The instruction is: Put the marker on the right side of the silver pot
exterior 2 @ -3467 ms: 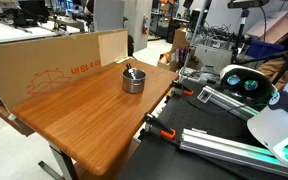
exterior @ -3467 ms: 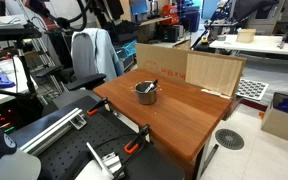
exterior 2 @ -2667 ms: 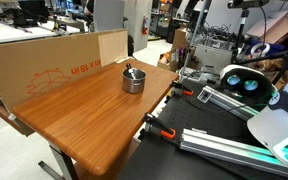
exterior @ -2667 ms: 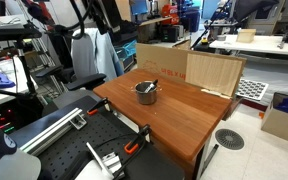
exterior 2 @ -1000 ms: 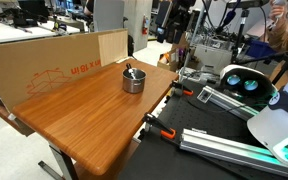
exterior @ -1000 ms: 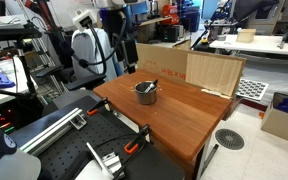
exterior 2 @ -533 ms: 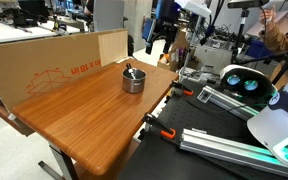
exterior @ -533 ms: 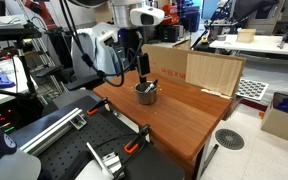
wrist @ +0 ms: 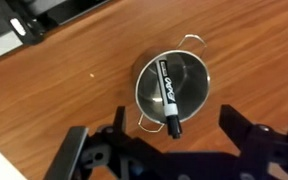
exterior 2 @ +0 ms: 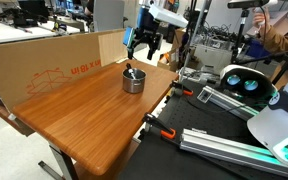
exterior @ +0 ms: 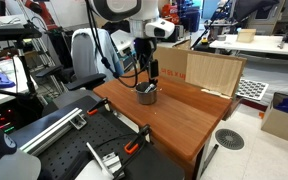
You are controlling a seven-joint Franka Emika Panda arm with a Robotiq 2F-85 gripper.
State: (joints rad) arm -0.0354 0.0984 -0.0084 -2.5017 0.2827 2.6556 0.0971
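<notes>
Right now: slim dark-and-white marker (wrist: 168,95) sits inside the small shiny silver metal pot (wrist: 191,78)

We see the robot's black two-finger hand (exterior 2: 147,50) hanging above the pot in both exterior views, apart from it. Its fingers (wrist: 246,132) are spread wide in the wrist view, one towards each lower corner, with nothing pinched between them.

The marker lies tilted across the pot's inside. It has a white barrel with dark print, and its dark end rests at the rim on the side nearest the hand. In an exterior view one end pokes just above the rim.

The pot stands upright on the brown wooden table (exterior: 189,120). Two thin side handles show on it in the wrist view. A tall brown cardboard panel (exterior 2: 54,62) stands along the table edge, near the pot but not touching it.
</notes>
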